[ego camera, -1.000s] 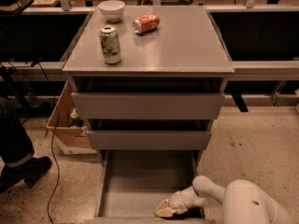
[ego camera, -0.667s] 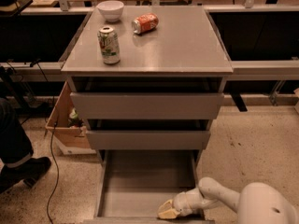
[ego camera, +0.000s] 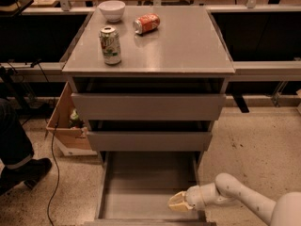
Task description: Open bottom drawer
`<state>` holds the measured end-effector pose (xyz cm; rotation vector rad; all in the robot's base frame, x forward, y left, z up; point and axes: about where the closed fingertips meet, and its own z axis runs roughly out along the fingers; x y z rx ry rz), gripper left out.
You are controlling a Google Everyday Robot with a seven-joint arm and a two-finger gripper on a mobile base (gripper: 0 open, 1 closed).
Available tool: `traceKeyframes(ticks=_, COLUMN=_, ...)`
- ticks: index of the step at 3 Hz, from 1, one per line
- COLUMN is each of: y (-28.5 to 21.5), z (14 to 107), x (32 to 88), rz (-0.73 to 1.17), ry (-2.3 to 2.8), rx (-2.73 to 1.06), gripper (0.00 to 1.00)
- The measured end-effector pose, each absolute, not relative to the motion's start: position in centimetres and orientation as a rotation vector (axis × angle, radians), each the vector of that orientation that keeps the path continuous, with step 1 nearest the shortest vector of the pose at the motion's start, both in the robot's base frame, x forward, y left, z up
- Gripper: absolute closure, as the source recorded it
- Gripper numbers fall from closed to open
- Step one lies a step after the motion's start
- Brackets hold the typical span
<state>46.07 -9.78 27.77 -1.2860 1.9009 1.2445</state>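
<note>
the lowest plain grey handle-less drawer of the grey metal cabinet stands pulled well out toward the near edge, its smooth tray bare. the white arm's tan-tipped gripper is lifting up over the tray at its near right corner, away from the front panel; whether it is clenched or released cannot be told. over the last second the drawer has hardly advanced, while the arm's bulk has drawn back to the right, so the pull is judged at or near its end. above it sit the middle grey drawer front and the top grey drawer front. on the cabinet top are an upright green-and-white can, a red can on its side and a white bowl at the far left. to the left are an open cardboard box, a black cable and a person's dark shoe; none appears to block the drawer.
</note>
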Motion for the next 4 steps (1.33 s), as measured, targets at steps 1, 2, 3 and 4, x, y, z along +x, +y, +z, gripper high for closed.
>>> traceKeyframes(ticks=1, y=-11.4, z=31.9, x=47.3, rz=1.161, ry=1.868, rx=-1.308, gripper=1.0)
traceKeyframes(ticks=2, y=-11.9, z=36.8, x=48.5, rz=1.065, ry=1.835, rx=-1.365, gripper=1.0)
traceKeyframes(ticks=3, y=-12.0, z=42.9, x=49.9, rz=0.947, ry=1.796, rx=-1.433, gripper=0.97)
traceKeyframes(ticks=4, y=-12.1, z=43.1, x=50.0, rz=0.942, ry=1.795, rx=-1.436, gripper=0.74)
